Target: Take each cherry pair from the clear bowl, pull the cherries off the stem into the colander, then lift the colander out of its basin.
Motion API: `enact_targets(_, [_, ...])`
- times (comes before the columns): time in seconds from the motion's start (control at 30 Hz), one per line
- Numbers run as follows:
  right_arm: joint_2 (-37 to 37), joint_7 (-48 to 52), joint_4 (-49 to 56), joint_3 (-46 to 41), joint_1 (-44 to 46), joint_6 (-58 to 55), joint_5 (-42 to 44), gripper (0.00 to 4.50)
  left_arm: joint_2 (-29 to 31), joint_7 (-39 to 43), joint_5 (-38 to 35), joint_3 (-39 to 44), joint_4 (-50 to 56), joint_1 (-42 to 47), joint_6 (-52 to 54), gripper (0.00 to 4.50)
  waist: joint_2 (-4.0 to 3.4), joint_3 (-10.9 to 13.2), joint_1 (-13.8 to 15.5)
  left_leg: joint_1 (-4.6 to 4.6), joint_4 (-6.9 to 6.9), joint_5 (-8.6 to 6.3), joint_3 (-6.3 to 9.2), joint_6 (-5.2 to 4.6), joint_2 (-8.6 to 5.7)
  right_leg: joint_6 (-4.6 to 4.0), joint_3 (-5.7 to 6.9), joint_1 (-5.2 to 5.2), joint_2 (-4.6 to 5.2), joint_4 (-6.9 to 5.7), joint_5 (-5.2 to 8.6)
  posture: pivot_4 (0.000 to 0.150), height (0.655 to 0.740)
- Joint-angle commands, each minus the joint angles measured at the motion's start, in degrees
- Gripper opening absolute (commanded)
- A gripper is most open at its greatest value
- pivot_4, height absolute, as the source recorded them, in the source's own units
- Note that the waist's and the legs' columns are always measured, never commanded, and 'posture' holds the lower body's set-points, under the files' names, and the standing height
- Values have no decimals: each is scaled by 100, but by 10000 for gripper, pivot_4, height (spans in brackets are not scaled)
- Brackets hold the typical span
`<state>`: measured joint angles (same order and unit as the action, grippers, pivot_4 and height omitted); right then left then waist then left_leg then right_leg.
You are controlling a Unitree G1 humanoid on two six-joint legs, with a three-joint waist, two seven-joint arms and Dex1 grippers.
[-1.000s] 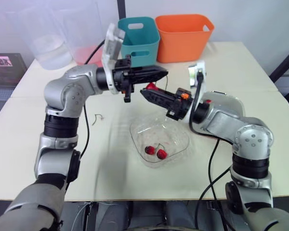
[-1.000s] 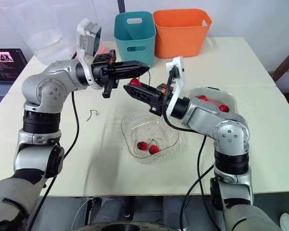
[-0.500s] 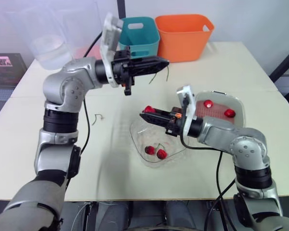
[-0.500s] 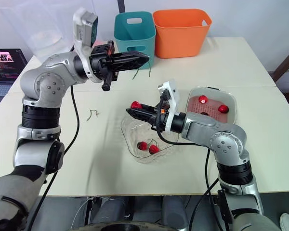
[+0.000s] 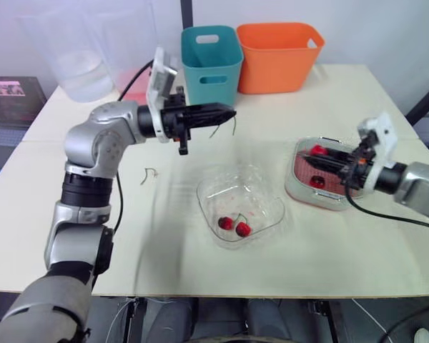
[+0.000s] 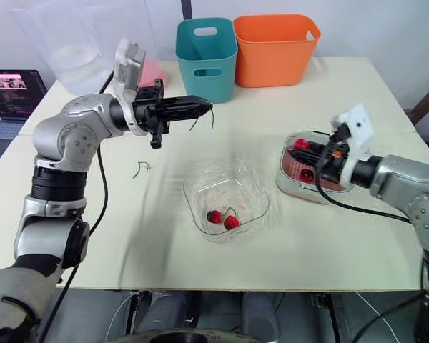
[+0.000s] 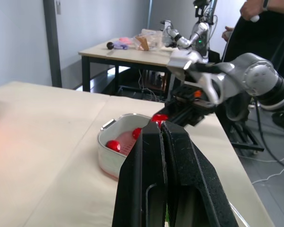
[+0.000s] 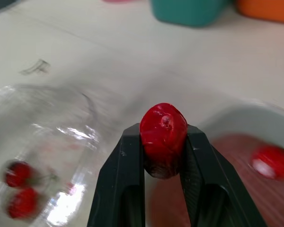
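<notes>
Cherry [image 8: 163,135] moved over colander [image 5: 326,196], right claw [image 8: 163,127] clamped

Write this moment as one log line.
left gripper: shut on stem | right gripper: shut on cherry over colander | clear bowl: one cherry pair

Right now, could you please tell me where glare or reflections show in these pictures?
Right wrist view: a white glare patch on the clear bowl, and a faint sheen on the cherry in the right gripper. Left wrist view: a small white glint on a loose cherry in the basin. Left eye view: pale streaks along the bowl's rim.
</notes>
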<state>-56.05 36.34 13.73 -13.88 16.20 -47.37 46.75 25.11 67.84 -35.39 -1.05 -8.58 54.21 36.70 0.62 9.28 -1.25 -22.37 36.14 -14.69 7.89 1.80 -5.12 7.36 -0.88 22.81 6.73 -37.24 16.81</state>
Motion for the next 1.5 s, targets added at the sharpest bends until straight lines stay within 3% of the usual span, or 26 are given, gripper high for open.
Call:
enact_targets(0.03, [10,209,-304,103,74,431,-556,8085,3,44,92,1,12,27,-194,0,0,0,-4,0,0,1,-1,2,1,0,-1,1,0,-1,0,1500,7400])
enact_targets(0.33, [417,163,-1053,375,453,784,-1419,8085,13,11,215,-3,-19,-102,-258,0,0,0,27,0,1,4,2,8,6,0,-2,0,5,1,0,1500,7400])
enact_targets(0.43, [428,218,-1090,305,508,774,-1496,19173,53,-1,218,31,34,-151,-228,0,0,0,31,0,1,5,5,8,6,0,0,-1,5,1,0,1500,7400])
enact_targets(0.53, [405,274,-1015,152,547,671,-1440,33707,111,-41,205,101,29,-171,-204,0,0,0,30,-1,1,5,6,8,6,0,0,-1,5,1,0,1500,7400])
enact_targets(0.8, [459,420,-418,-195,817,107,-871,33707,344,-432,11,535,50,-249,105,0,0,0,14,0,0,4,6,8,7,0,-1,0,4,1,0,1500,7400])
enact_targets(0.93, [1078,109,775,-12,1552,-960,583,33707,669,-1066,-232,1102,81,-668,804,0,-2,-1,-77,1,-2,4,12,8,12,0,-3,5,2,-3,0,1500,7400])
enact_targets(1.03, [1644,-312,1466,521,1947,-1454,1102,33707,1012,-1260,-407,1420,222,-1346,1303,0,-5,-3,-157,6,-10,4,26,8,16,0,-3,11,-3,-7,0,1500,7400])
enact_targets(1.2, [2150,-571,2139,1636,2194,-1605,893,33707,1648,-1244,-569,1753,754,-2704,1789,0,-4,-3,-111,-5,-12,5,31,9,8,-1,-10,28,6,-9,-1,1500,7400])
enact_targets(1.4, [2077,-263,2004,1962,2025,-1262,530,33707,2084,-1267,-963,2332,1452,-4137,2223,0,9,-9,58,-7,-10,5,29,11,3,-2,-18,27,10,1,-2,1500,7400])
enact_targets(1.5, [2015,-57,1810,2014,2051,-1107,341,33707,2071,-1447,-881,2370,1428,-4373,2121,0,10,-9,61,-6,-14,-2,27,-1,3,-3,-18,25,11,-1,-2,1500,7400])
